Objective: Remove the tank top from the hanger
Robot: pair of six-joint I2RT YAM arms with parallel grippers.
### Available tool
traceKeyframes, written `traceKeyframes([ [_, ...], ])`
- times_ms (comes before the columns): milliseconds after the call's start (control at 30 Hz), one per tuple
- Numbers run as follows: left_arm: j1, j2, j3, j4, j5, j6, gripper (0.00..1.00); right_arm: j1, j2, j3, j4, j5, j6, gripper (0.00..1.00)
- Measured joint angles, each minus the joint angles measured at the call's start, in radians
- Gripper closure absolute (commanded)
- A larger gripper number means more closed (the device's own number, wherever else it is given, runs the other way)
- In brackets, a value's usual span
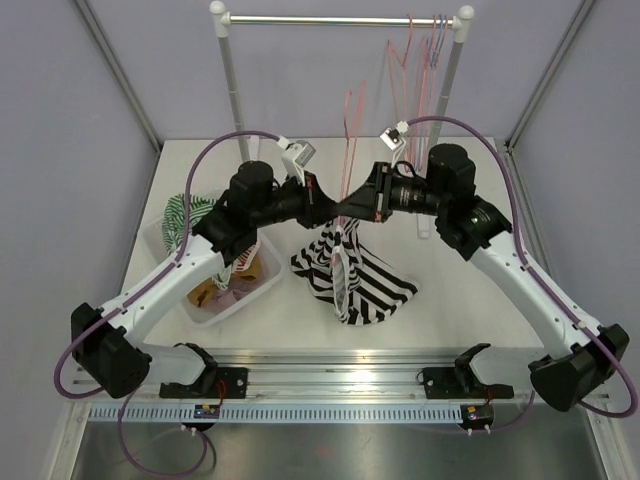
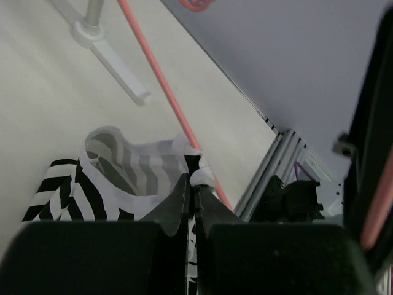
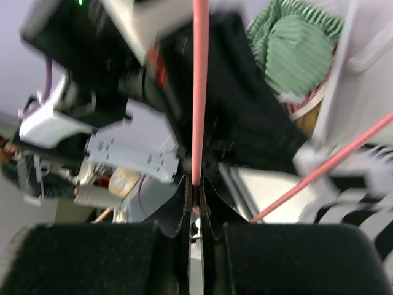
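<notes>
The black-and-white striped tank top point(image 1: 350, 275) hangs from a pink hanger point(image 1: 352, 140) at the table's middle, its lower part resting on the table. My left gripper point(image 1: 333, 209) is shut on the top's white strap; the left wrist view shows the strap point(image 2: 201, 176) at the fingertips and the striped cloth point(image 2: 116, 178) below. My right gripper point(image 1: 357, 206) faces it, shut on the pink hanger's rod point(image 3: 199, 92). The two grippers nearly touch tip to tip.
A clear bin point(image 1: 245, 300) of clothes, with a green striped garment point(image 1: 185, 212), sits at the left. A white clothes rail point(image 1: 340, 19) at the back holds several pink hangers point(image 1: 420, 60). Its upright post point(image 1: 233, 85) stands behind the left arm.
</notes>
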Motion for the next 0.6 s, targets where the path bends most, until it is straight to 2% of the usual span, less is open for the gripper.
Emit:
traceKeyframes([
  [200, -0.007, -0.076, -0.214, 0.204, 0.117, -0.017, 1.00, -0.007, 0.129, 0.174, -0.013, 0.106, -0.132, 1.00],
  [333, -0.008, -0.078, -0.237, 0.189, 0.119, -0.019, 1.00, -0.011, 0.133, 0.185, -0.028, 0.125, -0.309, 1.00],
  [433, -0.008, -0.078, -0.236, 0.155, 0.063, -0.014, 1.00, -0.019, 0.134, 0.200, -0.075, 0.129, -0.409, 1.00],
  [500, -0.008, -0.076, -0.235, 0.127, 0.029, -0.011, 1.00, -0.029, 0.143, 0.240, -0.117, 0.125, -0.447, 1.00],
  [600, -0.010, -0.054, -0.222, 0.095, -0.015, -0.011, 0.93, -0.044, 0.157, 0.287, -0.121, 0.098, -0.439, 1.00],
])
